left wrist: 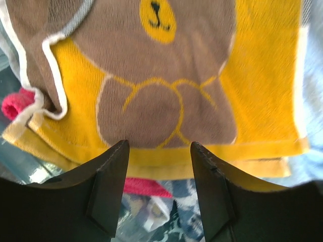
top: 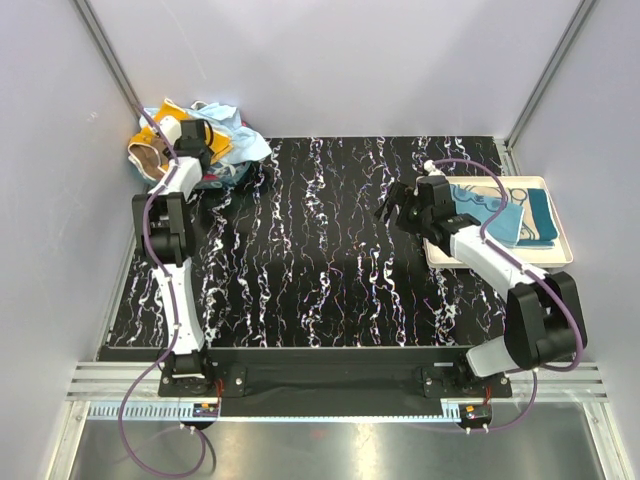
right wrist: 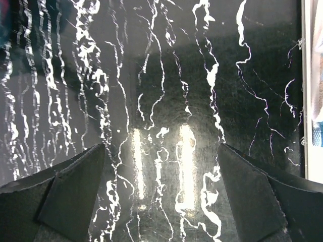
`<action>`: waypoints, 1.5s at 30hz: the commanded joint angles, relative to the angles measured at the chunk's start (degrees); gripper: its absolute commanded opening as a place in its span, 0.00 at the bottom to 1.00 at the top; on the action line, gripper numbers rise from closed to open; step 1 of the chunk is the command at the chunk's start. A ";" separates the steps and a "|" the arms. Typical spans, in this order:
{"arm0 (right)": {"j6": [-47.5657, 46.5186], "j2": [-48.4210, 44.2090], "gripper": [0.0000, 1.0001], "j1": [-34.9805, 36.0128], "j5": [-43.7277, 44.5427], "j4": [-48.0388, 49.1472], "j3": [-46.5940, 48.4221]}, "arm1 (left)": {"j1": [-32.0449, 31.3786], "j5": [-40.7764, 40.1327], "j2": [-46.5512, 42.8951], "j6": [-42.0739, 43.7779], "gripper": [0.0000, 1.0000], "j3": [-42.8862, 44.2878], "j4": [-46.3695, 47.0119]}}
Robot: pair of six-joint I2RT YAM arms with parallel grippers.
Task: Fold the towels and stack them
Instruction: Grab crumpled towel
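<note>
Two black fingers of the left gripper (left wrist: 159, 145) stand apart with nothing pinched between them, poised over the near hem of the orange-yellow terry towel with the brown bear (left wrist: 166, 75). That towel lies on top of the crumpled heap of printed towels (top: 222, 150) at the far left corner of the black, white-veined table top (right wrist: 161, 75).

The step in hand looks like the pick from the heap. To do it well, the fingers should close on the hem of the bear towel alone, near a corner, clear of the red cloth (left wrist: 15, 103) poking out beneath. Then it should be lifted high enough to shed its neighbours before it is spread on the table.

Across the table, the right gripper (right wrist: 161, 146) hangs wide open over bare marbling, holding nothing. Beside it, the white tray (top: 560, 250) carries the folded teal and light blue towels (top: 505, 212).

Whether the left fingertips touch the cloth cannot be told. The bear's head is cut off by the wrist view. The lower hem looks doubled, so its layers are uncertain. The arm hides part of the heap, so its count is unclear.
</note>
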 commanded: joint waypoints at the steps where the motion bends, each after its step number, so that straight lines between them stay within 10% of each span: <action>1: -0.64 1.65 1.00 0.81 -0.48 2.38 2.06 | 1.41 -0.07 0.71 -2.49 0.57 3.42 4.72; 11: -1.08 3.85 1.00 1.69 -0.84 2.12 3.20 | 2.73 1.95 3.61 -4.69 0.49 4.48 3.93; 25: -1.61 5.34 1.00 2.04 -0.75 2.29 3.46 | 1.68 4.76 -6.40 -3.56 0.01 -5.97 17.44; 45: -2.40 6.67 1.00 2.83 -0.66 2.91 3.99 | -9.73 3.45 -32.58 3.46 0.00 -29.10 34.71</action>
